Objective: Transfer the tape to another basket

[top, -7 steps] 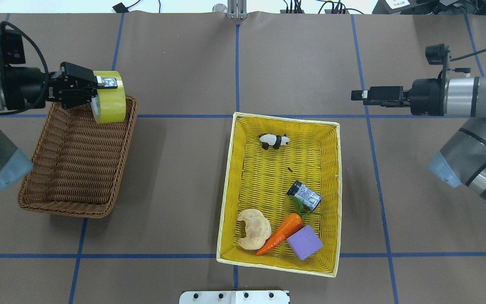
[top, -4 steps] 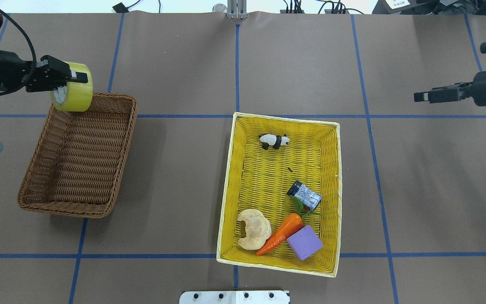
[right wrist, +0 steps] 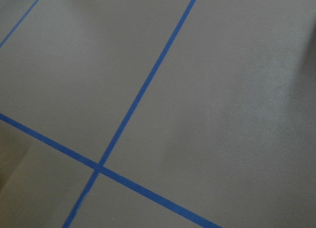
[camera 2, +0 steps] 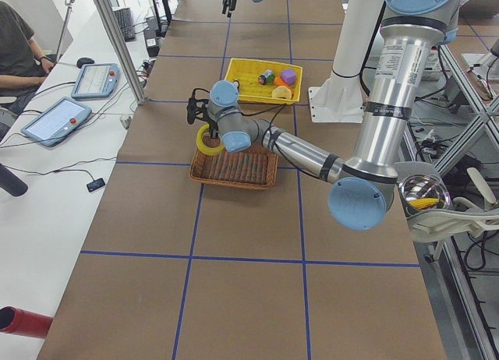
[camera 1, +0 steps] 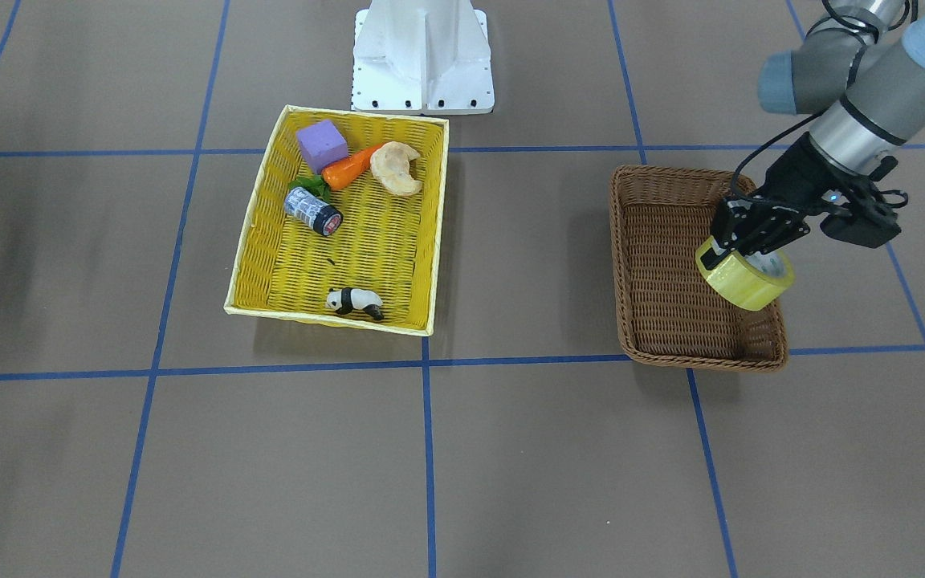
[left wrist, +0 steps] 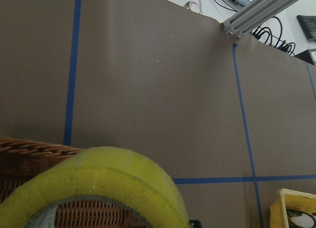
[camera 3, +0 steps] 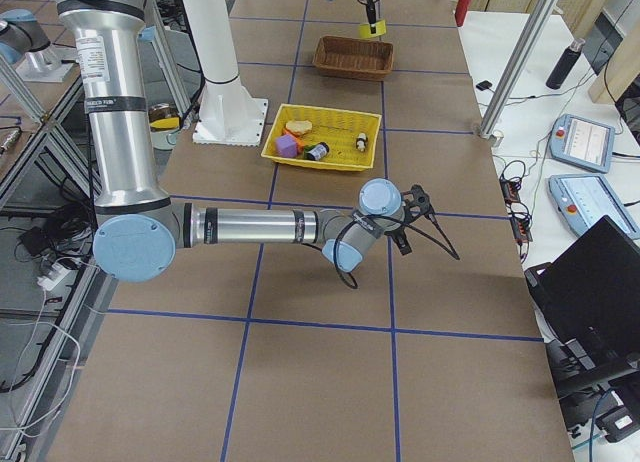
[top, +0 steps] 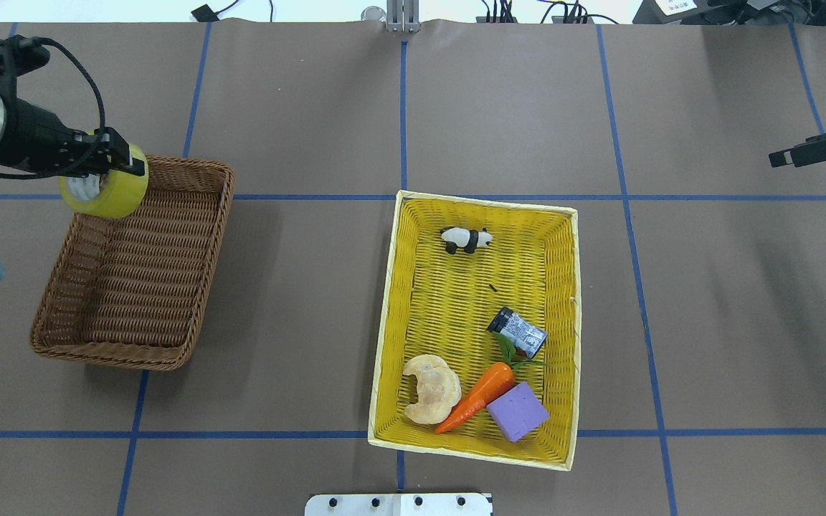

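tape (top: 103, 195) pinched in left claw (top: 123, 163) — hanging beneath, over basket (top: 199, 272) edge

Glossy translucent plastic tape (top: 108, 198); rough woven wicker basket (top: 140, 279); matt brown paper table cover (top: 298, 107).

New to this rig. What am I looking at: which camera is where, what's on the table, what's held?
Two robot arms at a table, each ending in a two-finger gripper. Six cameras: one overhead from behind the robot, one facing it across the table (sides mirrored), one at each table end, one on each wrist. The left gripper is clamped on a roll of yellow tape, holding it above a corner of the brown basket. The yellow basket holds a panda figure, a small can, a carrot, a purple block and a bread piece. The right gripper hangs off to the side with nothing visible in it; its wrist camera shows only table.
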